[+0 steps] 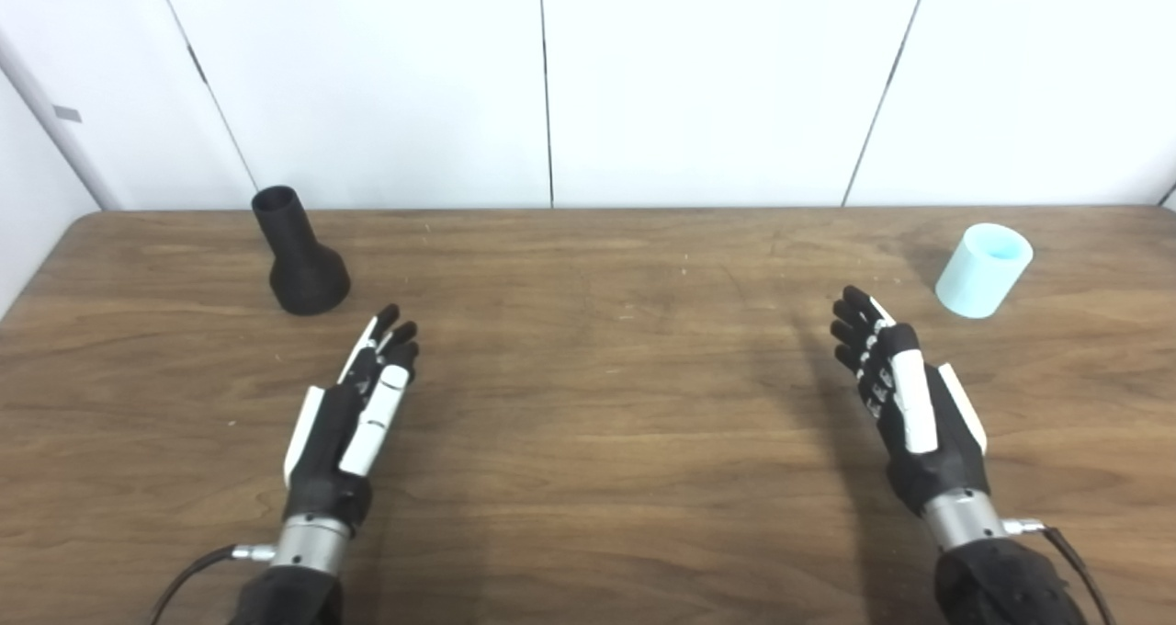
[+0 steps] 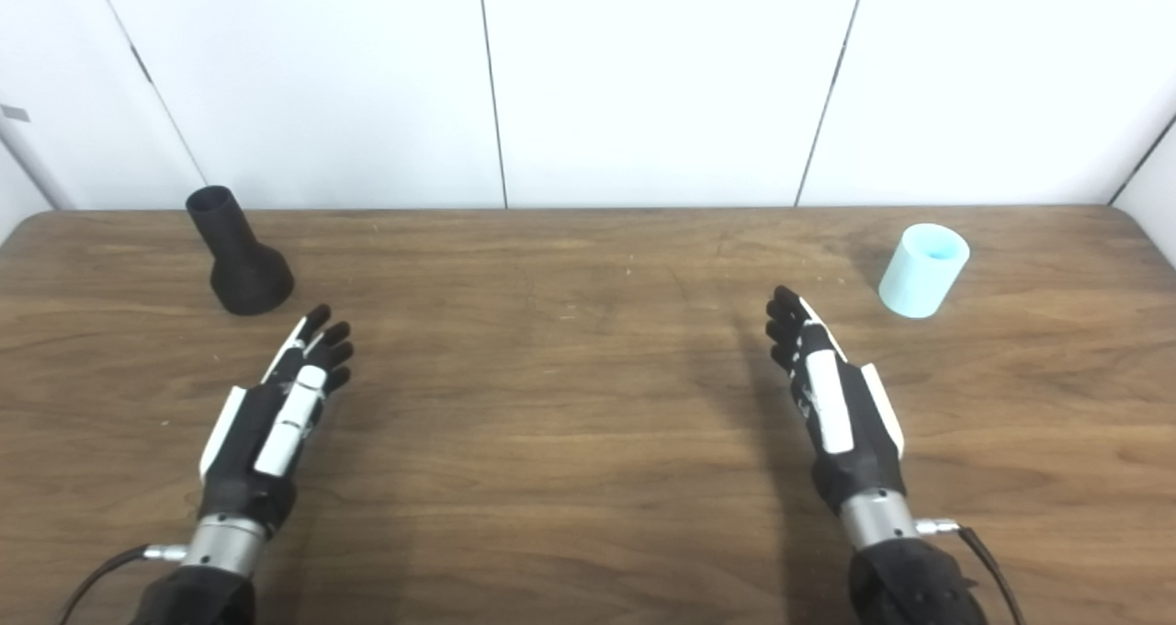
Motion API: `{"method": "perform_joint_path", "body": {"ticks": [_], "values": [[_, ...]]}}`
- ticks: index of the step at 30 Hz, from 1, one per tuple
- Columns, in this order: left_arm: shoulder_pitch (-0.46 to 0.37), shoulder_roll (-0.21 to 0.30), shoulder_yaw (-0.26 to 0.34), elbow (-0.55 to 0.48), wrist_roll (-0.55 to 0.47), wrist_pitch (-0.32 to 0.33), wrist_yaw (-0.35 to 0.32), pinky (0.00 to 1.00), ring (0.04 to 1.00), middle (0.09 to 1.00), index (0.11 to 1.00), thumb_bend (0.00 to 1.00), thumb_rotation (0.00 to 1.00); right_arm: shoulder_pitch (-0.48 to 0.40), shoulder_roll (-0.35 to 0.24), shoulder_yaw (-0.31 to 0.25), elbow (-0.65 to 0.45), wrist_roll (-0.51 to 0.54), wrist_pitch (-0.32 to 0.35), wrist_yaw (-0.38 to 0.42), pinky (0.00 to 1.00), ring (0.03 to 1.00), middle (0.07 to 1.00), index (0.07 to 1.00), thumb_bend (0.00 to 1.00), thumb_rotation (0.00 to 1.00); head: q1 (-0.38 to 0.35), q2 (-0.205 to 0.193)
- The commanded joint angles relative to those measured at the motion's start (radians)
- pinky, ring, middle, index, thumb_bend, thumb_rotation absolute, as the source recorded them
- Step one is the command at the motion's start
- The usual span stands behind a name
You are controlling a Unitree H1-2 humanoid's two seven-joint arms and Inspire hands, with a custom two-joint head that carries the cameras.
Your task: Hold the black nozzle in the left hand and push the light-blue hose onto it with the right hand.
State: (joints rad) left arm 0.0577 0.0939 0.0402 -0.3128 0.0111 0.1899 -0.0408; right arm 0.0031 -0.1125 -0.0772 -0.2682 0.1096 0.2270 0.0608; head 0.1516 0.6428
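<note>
The black nozzle (image 1: 296, 253) stands upright on its wide base at the far left of the wooden table (image 1: 588, 404), narrow open end up. The light-blue hose piece (image 1: 983, 269), a short cylinder, stands at the far right, open end up. My left hand (image 1: 360, 414) is open and empty above the table, a little nearer than the nozzle and to its right, not touching it. My right hand (image 1: 896, 395) is open and empty, nearer than the hose and to its left, apart from it.
White wall panels (image 1: 551, 83) rise right behind the table's far edge. The table's left far corner (image 1: 87, 221) is rounded. Cables trail from both wrists at the bottom edge.
</note>
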Motion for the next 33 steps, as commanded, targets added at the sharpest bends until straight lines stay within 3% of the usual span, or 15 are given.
{"method": "perform_joint_path", "body": {"ticks": [1,7,15,18,27,33], "values": [[-0.008,-0.015,-0.013,-0.016,0.024,-0.032,0.015,0.91,0.930,0.924,0.918,0.39,0.80,-0.012,-0.020,-0.021,-0.008,0.023,-0.049,0.013,0.95,0.951,0.939,0.929,0.51,1.00,0.034,-0.009],[-0.010,-0.051,-0.043,-0.007,0.065,-0.041,0.035,0.91,0.929,0.923,0.918,0.40,0.80,-0.011,-0.053,-0.049,0.074,0.057,-0.115,0.050,0.92,0.946,0.931,0.916,0.55,1.00,0.152,-0.053],[-0.012,-0.073,-0.052,0.023,0.072,-0.073,0.047,0.91,0.929,0.924,0.918,0.38,0.79,-0.010,-0.072,-0.066,0.142,0.074,-0.153,0.061,0.84,0.899,0.907,0.910,0.53,1.00,0.219,-0.121],[-0.014,-0.084,-0.059,0.047,0.073,-0.095,0.051,0.91,0.930,0.924,0.919,0.37,0.79,-0.009,-0.079,-0.069,0.157,0.086,-0.163,0.071,0.85,0.910,0.913,0.915,0.53,1.00,0.236,-0.150],[-0.012,-0.095,-0.069,0.085,0.071,-0.146,0.052,0.92,0.942,0.932,0.929,0.38,0.79,-0.023,-0.107,-0.075,0.263,0.135,-0.273,0.134,0.88,0.930,0.930,0.917,0.56,1.00,0.244,-0.185],[-0.013,-0.092,-0.061,0.093,0.066,-0.161,0.053,0.92,0.942,0.933,0.930,0.40,0.79,-0.027,-0.108,-0.071,0.292,0.125,-0.304,0.144,0.87,0.909,0.914,0.907,0.56,1.00,0.232,-0.198]]}}
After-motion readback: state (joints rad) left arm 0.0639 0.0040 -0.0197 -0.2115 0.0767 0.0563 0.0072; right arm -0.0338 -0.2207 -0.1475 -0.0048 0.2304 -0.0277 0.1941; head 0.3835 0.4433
